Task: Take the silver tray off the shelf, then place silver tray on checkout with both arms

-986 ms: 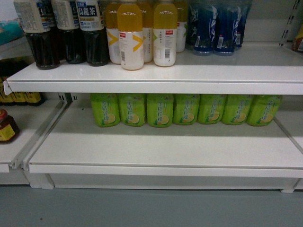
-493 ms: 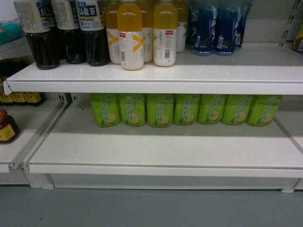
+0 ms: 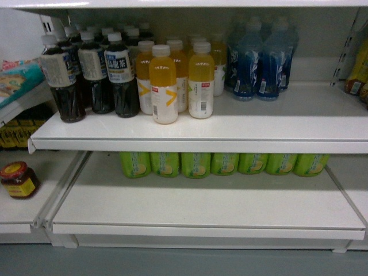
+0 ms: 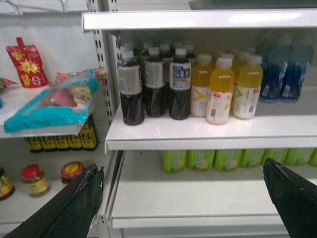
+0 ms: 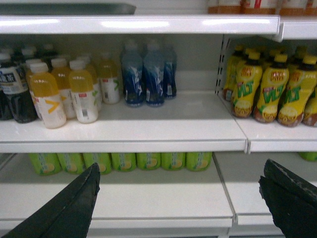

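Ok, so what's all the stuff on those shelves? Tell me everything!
dark tea bottles: three in front, more behind; brown-black; middle shelf, left
orange juice bottles: several; yellow-orange; middle shelf, centre
blue bottles: a cluster; blue; middle shelf, right
green bottles: seven showing; green; back of lower shelf
yellow bottles: several; yellow; right bay
red-lidded jars: at least two; left bay, low
teal packet: one; left bay
red pouch: one; left bay, higher
silver tray: one; grey; top shelf, only its edge shows
left gripper: black, open
right gripper: black, open
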Robot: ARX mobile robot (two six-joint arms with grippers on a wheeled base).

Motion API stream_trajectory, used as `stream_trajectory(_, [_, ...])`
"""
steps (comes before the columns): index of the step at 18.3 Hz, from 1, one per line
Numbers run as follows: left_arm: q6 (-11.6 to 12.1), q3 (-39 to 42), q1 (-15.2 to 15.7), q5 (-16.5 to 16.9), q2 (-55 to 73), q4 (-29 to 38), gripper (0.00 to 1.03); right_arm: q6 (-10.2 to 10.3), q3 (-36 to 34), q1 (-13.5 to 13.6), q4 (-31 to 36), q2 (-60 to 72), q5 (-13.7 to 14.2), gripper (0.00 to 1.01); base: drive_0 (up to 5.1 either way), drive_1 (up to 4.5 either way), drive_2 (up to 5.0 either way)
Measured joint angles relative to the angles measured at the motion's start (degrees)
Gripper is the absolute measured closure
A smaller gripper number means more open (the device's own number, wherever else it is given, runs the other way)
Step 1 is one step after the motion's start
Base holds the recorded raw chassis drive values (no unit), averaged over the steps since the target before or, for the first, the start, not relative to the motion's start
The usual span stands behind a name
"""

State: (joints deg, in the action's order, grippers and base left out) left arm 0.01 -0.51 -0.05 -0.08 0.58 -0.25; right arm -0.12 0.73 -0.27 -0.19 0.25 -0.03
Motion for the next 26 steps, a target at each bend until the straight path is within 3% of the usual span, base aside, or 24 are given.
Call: stream_trajectory(26, [0.0,0.0,0.0,0.1,0.0,0.1,0.05,0.1,0.0,0.0,0.0,0.0,0.0,0.03,0.0,0.00,0.0])
